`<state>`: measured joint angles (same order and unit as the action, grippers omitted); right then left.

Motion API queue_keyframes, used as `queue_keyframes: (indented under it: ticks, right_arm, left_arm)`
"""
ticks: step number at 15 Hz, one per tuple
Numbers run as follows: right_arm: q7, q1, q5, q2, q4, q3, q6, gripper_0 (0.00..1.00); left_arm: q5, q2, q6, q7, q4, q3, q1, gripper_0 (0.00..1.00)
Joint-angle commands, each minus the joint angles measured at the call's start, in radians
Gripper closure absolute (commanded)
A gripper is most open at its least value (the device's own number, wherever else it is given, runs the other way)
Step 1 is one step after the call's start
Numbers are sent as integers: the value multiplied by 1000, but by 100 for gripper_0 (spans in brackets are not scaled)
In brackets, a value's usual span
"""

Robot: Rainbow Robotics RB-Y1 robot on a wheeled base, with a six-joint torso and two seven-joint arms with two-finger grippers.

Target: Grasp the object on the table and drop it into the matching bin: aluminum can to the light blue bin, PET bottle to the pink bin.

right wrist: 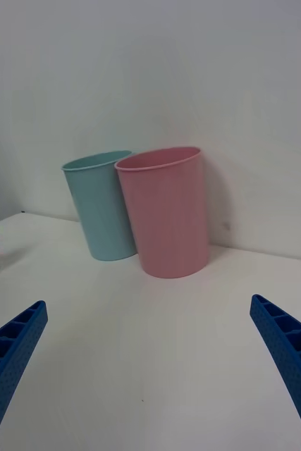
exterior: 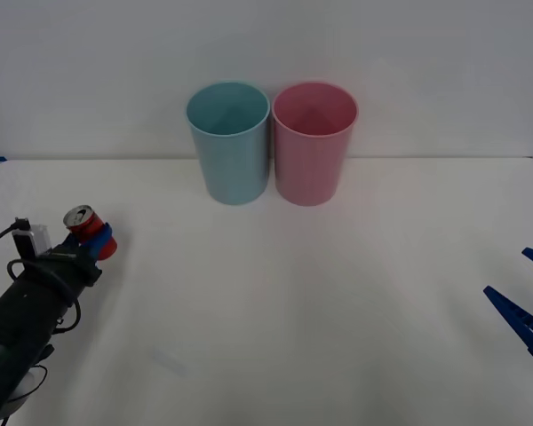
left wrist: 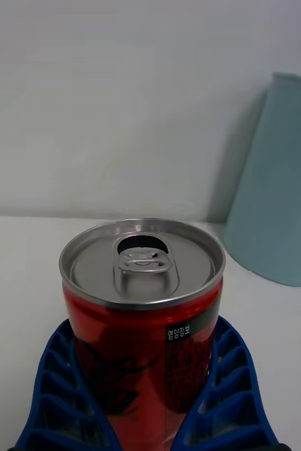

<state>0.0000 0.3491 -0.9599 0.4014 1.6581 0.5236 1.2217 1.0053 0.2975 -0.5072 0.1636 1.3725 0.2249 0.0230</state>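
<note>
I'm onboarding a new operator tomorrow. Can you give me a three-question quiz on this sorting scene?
1. True or false: the left gripper is shut on the small red aluminium drink can.
2. Which tall plastic bin stands nearer that can: A) light blue bin B) pink bin?
3. Fill in: the right gripper, above the white table's right edge, is ____.

Key: 1 true; 2 A; 3 open.

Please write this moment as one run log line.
left gripper: shut on can | right gripper: open, idle | bins: blue, pink
</note>
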Motion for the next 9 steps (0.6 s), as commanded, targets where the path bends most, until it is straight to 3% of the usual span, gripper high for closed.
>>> queue_keyframes:
  ticks: [1,9]
  right_arm:
    - [0,0,0,0,0,0,0,0]
    - [0,0,0,0,0,0,0,0]
  left_arm:
    - [-2,0,-1,-29,109,8,48,100]
    - [52,71,-10,-320,372,13,89,100]
